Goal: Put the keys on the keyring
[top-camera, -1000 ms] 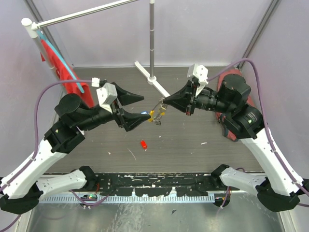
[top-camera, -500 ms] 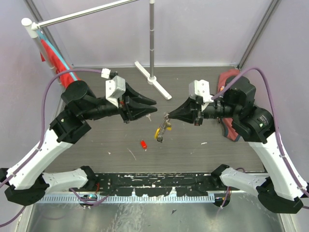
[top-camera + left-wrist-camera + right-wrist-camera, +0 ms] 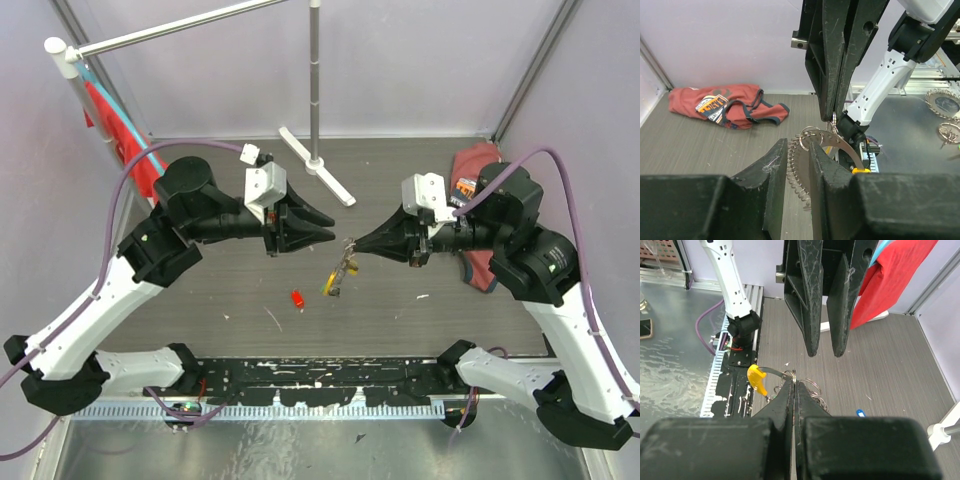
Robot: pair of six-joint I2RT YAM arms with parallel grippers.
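My right gripper [image 3: 352, 243] is shut on the keyring [image 3: 338, 272], which hangs below its tips above the table. The right wrist view shows the keyring's rings [image 3: 812, 386] and yellow tag [image 3: 756, 376] at the closed right gripper [image 3: 794, 382]. My left gripper [image 3: 332, 226] faces it from the left, a short gap away, narrowly open with nothing between its fingers. In the left wrist view the keyring [image 3: 827, 137] shows just beyond the left gripper [image 3: 799, 146]. The red key [image 3: 297, 298] lies on the table. The blue key [image 3: 860, 413] lies on the table too.
A red cloth [image 3: 130, 150] hangs from a rod at the back left. A reddish garment [image 3: 478, 165] lies at the right, behind my right arm. A metal stand with a white base [image 3: 315, 160] rises at the back centre. A black rail [image 3: 320, 375] runs along the near edge.
The left jaws have narrowed from wide open and the left gripper has moved right. The right gripper has drawn back right with the keyring. The blue key is now hidden under the left gripper in the top view.
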